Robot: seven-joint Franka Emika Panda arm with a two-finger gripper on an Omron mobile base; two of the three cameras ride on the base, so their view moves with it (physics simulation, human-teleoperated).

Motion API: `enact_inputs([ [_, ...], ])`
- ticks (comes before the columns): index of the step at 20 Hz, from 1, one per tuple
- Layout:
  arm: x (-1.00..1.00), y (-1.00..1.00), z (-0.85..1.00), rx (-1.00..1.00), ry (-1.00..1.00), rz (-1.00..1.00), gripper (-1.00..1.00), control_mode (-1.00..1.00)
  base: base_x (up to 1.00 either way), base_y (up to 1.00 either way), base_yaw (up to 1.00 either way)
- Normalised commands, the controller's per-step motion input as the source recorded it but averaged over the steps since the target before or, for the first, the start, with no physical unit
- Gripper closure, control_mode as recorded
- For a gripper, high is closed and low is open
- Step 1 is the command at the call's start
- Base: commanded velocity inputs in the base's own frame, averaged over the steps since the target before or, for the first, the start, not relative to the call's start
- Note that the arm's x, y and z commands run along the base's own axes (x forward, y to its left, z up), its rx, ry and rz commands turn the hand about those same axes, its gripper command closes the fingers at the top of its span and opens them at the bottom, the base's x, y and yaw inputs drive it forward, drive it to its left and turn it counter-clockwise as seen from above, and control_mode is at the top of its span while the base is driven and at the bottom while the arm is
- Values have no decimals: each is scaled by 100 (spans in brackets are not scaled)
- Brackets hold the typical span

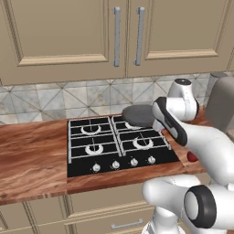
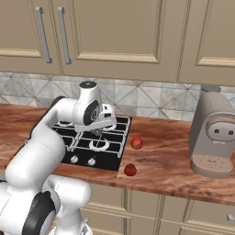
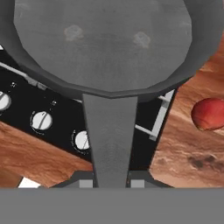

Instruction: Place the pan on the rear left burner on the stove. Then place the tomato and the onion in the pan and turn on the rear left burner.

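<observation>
**Q:** Dark grey metal is seen near the arm; what is it, and where is it held?

**A:** The pan (image 3: pixel 105 43) is shown, round and shallow, with its flat handle running down to the gripper (image 3: pixel 111 183). The handle is clamped between the closed jaws. In the left base view the pan (image 1: pixel 137 115) is held in the air over the right half of the stove (image 1: pixel 77 169), above the rear right grate. The rear left burner (image 1: pixel 90 130) is seen uncovered, a silver ring under its silver-grey grate.

**Q:** What is found around the pan?

**A:** Four small silver knobs (image 1: pixel 115 165) are set along the stove's front edge. Two round red items are seen on the wooden counter (image 2: pixel 170 156) right of the stove: one (image 2: pixel 137 143) just beside the stove's right edge, the other (image 2: pixel 130 170) nearer the counter's front. Which is the tomato and which the onion cannot be told. A grey coffee machine (image 2: pixel 213 137) is stood well apart at the right. A patterned tile backsplash (image 1: pixel 55 98) and beige cabinet doors (image 1: pixel 64 36) are seen behind and above.
</observation>
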Motion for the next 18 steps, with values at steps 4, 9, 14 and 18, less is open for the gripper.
enact_inputs([
  [4, 0, 53, 0, 0, 0, 11, 100, -100, 0, 0, 0],
  [9, 0, 50, 0, 0, 0, 11, 100, -100, 0, 0, 0],
  [14, 0, 43, 0, 0, 0, 9, 100, -100, 0, 0, 0],
  [18, 7, 35, -6, 0, 0, 8, 100, -100, 0, 0, 0],
])
